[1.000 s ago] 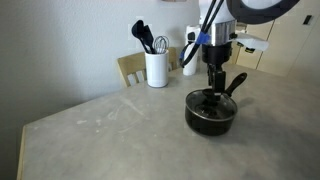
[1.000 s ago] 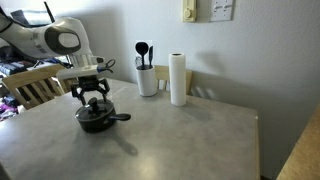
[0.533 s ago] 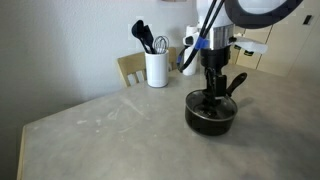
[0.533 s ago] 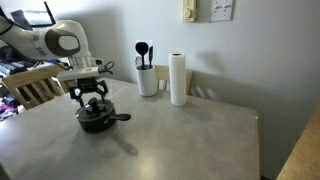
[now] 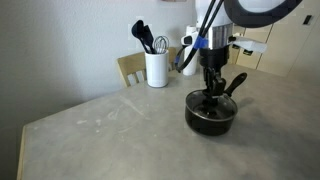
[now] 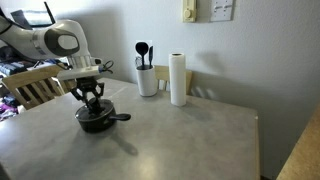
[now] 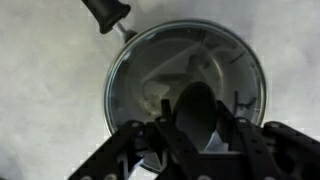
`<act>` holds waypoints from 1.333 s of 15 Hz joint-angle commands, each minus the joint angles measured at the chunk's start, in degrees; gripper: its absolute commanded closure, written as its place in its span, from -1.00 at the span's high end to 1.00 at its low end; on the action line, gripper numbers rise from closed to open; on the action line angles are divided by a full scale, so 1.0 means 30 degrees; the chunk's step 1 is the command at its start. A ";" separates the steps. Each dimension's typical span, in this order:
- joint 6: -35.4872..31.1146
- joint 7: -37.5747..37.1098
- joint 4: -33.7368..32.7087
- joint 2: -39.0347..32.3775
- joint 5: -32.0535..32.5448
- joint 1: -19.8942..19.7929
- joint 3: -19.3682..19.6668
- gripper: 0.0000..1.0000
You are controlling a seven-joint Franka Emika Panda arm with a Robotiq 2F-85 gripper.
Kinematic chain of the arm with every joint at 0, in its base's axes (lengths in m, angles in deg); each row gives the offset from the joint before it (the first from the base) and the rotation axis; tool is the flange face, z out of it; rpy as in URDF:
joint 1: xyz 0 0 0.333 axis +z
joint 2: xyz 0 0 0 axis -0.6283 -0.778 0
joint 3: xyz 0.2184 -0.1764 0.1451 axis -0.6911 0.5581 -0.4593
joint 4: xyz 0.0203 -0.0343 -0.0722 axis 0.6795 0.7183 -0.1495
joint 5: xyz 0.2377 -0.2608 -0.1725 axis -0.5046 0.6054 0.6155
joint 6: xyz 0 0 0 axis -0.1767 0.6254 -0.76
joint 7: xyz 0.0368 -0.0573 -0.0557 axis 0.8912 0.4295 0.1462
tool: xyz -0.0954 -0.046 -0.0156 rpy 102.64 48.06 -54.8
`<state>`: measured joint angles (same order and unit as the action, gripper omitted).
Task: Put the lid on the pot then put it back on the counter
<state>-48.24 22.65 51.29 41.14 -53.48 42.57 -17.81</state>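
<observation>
The black pot stands on the grey counter, its long handle pointing away in the wrist view. The glass lid with its metal rim lies on the pot. My gripper reaches straight down over the lid's middle. Both fingers are drawn in against the dark centre knob, which fills the gap between them. The pot's inside is hidden beneath the lid's reflections.
A white utensil holder with dark utensils stands by the wall, a paper towel roll beside it. A wooden chair sits past the counter's edge. The counter drops off at the near left.
The fingers, spread wide around the knob in the earlier frames, have drawn in onto it. The arm has sunk slightly; pot and lid stay where they were.
</observation>
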 commanded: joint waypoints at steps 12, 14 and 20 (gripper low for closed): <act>0.1838 0.1760 0.0043 0.0978 -0.0494 -0.1389 0.0081 -0.70; 0.2021 0.2488 -0.0069 0.1098 -0.0741 -0.1595 0.0033 -0.70; 0.2625 0.4031 -0.0690 0.1436 -0.0897 -0.1498 0.0051 -0.70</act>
<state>-42.72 31.72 50.27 43.96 -54.72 38.28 -17.53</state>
